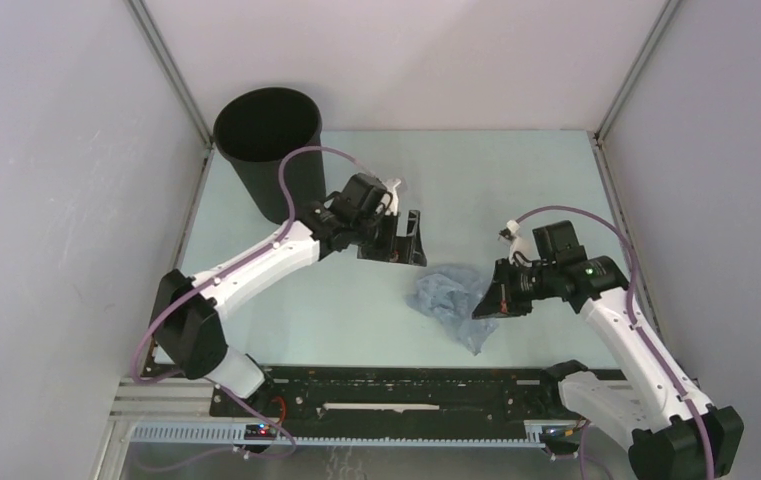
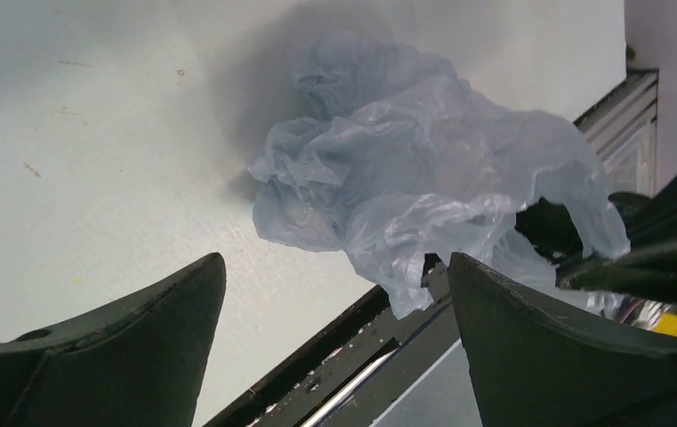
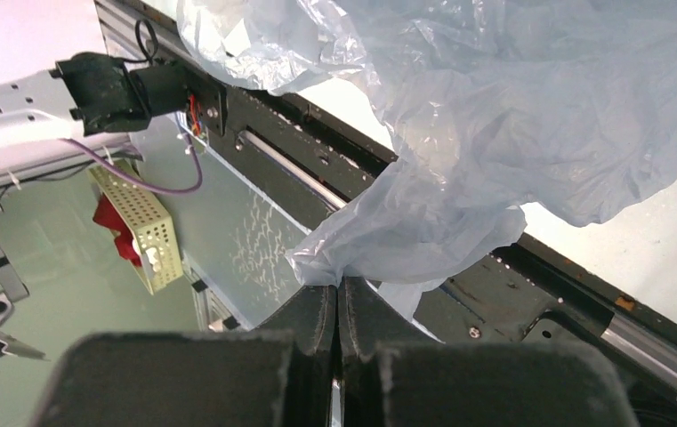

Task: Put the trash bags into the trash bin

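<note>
The pale blue translucent trash bag (image 1: 451,297) hangs crumpled over the table's front middle. My right gripper (image 1: 486,304) is shut on a fold of the trash bag (image 3: 423,160) and holds it up, film draping from the tips. My left gripper (image 1: 408,240) is open and empty, to the bag's upper left, apart from it; the bag (image 2: 406,178) shows beyond its spread fingers (image 2: 139,329). The black trash bin (image 1: 268,150) stands upright at the back left corner, behind the left arm.
A black rail (image 1: 396,390) runs along the table's near edge below the bag. Grey enclosure walls stand on the left, right and back. A yellow perforated box (image 3: 139,222) sits below the table edge.
</note>
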Motion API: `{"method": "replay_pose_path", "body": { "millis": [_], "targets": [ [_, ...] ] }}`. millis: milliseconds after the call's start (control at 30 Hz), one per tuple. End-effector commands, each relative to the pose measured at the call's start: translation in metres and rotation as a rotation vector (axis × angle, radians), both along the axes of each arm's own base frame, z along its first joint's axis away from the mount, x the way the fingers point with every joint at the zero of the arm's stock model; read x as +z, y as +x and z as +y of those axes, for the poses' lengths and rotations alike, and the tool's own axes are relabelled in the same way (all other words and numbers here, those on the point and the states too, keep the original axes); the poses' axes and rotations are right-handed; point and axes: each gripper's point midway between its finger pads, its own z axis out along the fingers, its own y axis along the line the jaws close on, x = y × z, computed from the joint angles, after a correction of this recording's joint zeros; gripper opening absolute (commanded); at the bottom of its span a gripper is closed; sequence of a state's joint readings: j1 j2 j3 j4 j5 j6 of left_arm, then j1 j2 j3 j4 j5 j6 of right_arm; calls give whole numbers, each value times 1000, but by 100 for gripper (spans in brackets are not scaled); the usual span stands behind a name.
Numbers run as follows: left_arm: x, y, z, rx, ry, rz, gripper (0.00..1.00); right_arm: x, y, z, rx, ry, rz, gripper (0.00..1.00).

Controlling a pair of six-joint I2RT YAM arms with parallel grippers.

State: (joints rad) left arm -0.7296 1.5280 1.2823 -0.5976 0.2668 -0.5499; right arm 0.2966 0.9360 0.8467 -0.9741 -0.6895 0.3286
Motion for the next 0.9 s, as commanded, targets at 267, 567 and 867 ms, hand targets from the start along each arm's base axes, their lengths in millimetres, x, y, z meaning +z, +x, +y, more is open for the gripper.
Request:
{"method": "replay_pose_path", "body": {
  "millis": [267, 567, 867],
  "targets": [
    [-15, -46, -36, -260, 77, -67, 91, 7, 11, -1, -54, 48, 5, 0],
    [-32, -9, -34, -122, 198, -60, 45, 4, 25, -1, -94, 34, 16, 0],
    [257, 74, 7, 193, 3, -585, 0, 179, 113, -5, -171, -64, -351, 0]
  ]
}}
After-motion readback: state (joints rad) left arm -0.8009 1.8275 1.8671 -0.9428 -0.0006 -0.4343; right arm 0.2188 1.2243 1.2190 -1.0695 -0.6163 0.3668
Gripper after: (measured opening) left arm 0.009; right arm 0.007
